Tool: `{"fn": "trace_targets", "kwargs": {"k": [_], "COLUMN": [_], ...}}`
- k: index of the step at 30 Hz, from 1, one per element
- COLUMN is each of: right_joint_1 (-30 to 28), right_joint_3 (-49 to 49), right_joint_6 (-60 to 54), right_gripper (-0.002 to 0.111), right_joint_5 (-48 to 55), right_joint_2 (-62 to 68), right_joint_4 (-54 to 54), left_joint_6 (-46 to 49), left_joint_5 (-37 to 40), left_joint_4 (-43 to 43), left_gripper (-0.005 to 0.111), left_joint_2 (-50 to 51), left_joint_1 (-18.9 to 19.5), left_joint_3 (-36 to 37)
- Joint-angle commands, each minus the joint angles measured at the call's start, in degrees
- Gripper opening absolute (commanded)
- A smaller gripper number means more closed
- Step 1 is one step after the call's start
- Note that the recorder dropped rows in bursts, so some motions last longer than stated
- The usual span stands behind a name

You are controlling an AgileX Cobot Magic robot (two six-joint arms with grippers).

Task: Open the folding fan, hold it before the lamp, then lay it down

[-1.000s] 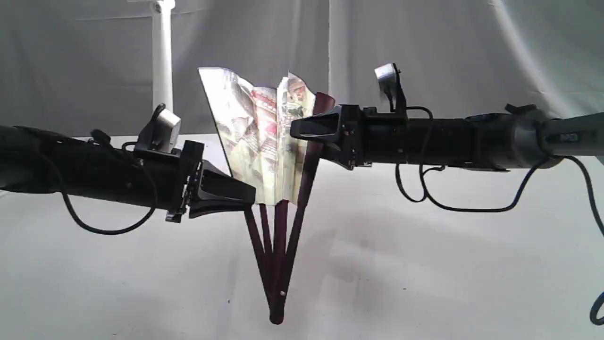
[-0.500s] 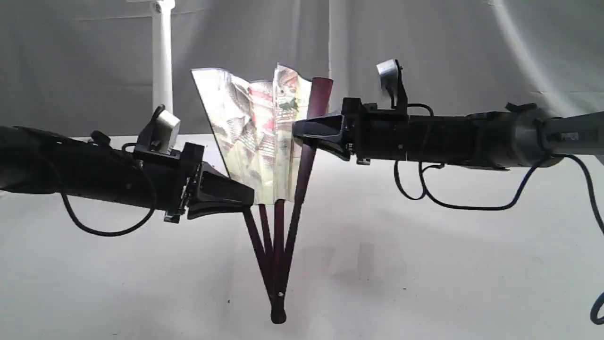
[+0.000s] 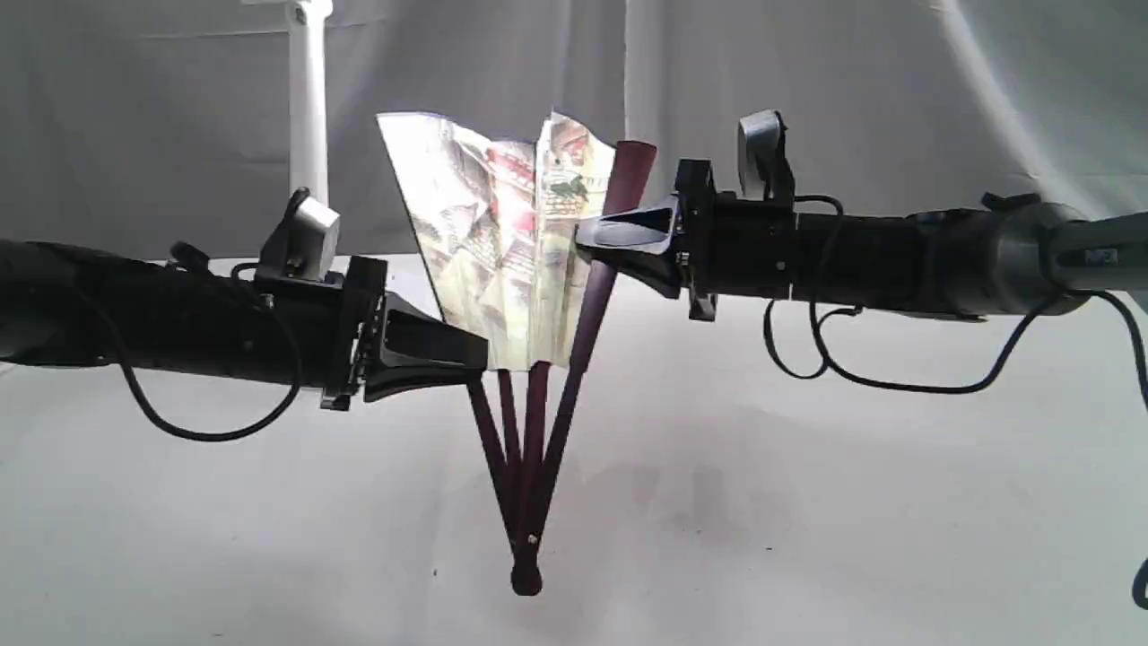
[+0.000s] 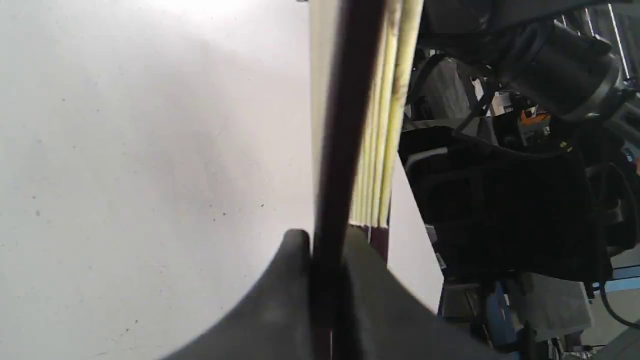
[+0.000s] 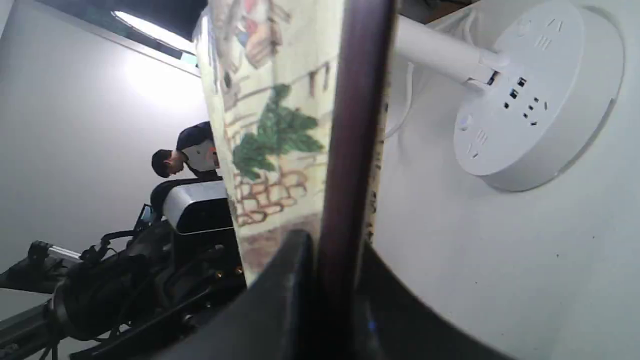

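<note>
The folding fan (image 3: 502, 242) stands upright and partly spread, its painted cream leaf on top and its dark maroon ribs meeting at a pivot (image 3: 526, 577) low over the table. My left gripper (image 3: 475, 363) is shut on the left outer rib (image 4: 345, 125) just below the leaf. Higher up, my right gripper (image 3: 596, 238) is shut on the right outer rib (image 5: 352, 125). The lamp post (image 3: 308, 99) rises white behind and left of the fan. The lamp's round base (image 5: 535, 95) with sockets shows in the right wrist view.
A white cloth (image 3: 852, 502) covers the table, and a grey curtain (image 3: 897, 90) hangs behind. Black cables (image 3: 861, 377) loop under the right arm. A person (image 5: 185, 150) and equipment show beyond the left arm in the right wrist view.
My right gripper went from open around the right outer rib to shut on it, and shifted slightly up. The whole fan has risen a little and its leaf spread slightly wider.
</note>
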Motion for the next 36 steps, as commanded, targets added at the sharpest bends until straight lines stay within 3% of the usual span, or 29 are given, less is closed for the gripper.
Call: {"fn": "trace_targets", "kwargs": {"k": [1,11,23,36], "right_joint_1": [0.0,0.1,0.1,0.1], "right_joint_3": [-0.2,-0.2,-0.2,-0.2], "right_joint_6": [-1.2,-2.3,-5.4,-4.1], "right_gripper": [0.000,0.000,0.000,0.000], "right_joint_5": [0.2,0.2,0.2,0.2], "right_joint_2": [-0.4,-0.4,-0.4,-0.4], "right_joint_4": [-3.4,-3.6,-6.2,-6.3], "left_joint_6": [0.7,2.0,4.0,12.8], "left_joint_5": [1.3,1.3,1.3,0.3], "left_joint_4": [-4.7,-5.9,-13.1,-14.3], "left_gripper": [0.000,0.004,0.053,0.056], "left_joint_2": [-0.9,-0.9,-0.9,-0.9], "left_joint_1": [-0.1,-0.1,-0.1,-0.1], "left_joint_3": [-0.3,-0.3,-0.3,-1.0]}}
